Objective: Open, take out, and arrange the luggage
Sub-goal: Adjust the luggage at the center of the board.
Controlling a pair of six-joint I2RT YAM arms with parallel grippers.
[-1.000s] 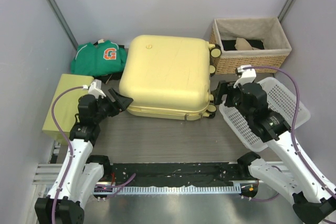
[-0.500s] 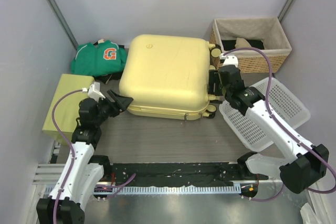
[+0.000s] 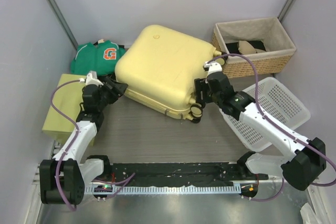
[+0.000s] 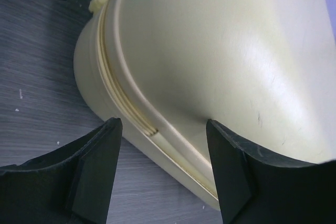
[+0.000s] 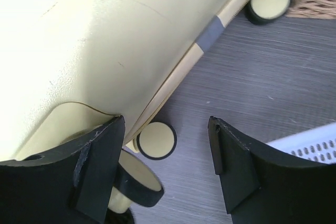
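The luggage (image 3: pixel 163 66) is a large pale yellow hard-shell suitcase lying shut and skewed on the table. My left gripper (image 3: pixel 118 87) is at its left corner. In the left wrist view it (image 4: pixel 163 169) is open, with the shell's seam (image 4: pixel 131 111) running between the fingers. My right gripper (image 3: pixel 201 94) is at the wheel end. In the right wrist view it (image 5: pixel 165 169) is open; its left finger (image 5: pixel 97 171) lies against the suitcase corner, and a black-rimmed wheel (image 5: pixel 156 140) sits between the fingers.
A green jersey (image 3: pixel 97 56) lies behind the left corner, beside a yellow-green box (image 3: pixel 60 106). A wicker basket (image 3: pixel 254 45) stands at the back right. A white plastic basket (image 3: pixel 273 108) lies under the right arm. Grey walls close in on three sides.
The suitcase has turned clockwise in the top view, wheel end swinging toward the near side. The right arm has reached in to the wheels. The left gripper has followed the left corner back.
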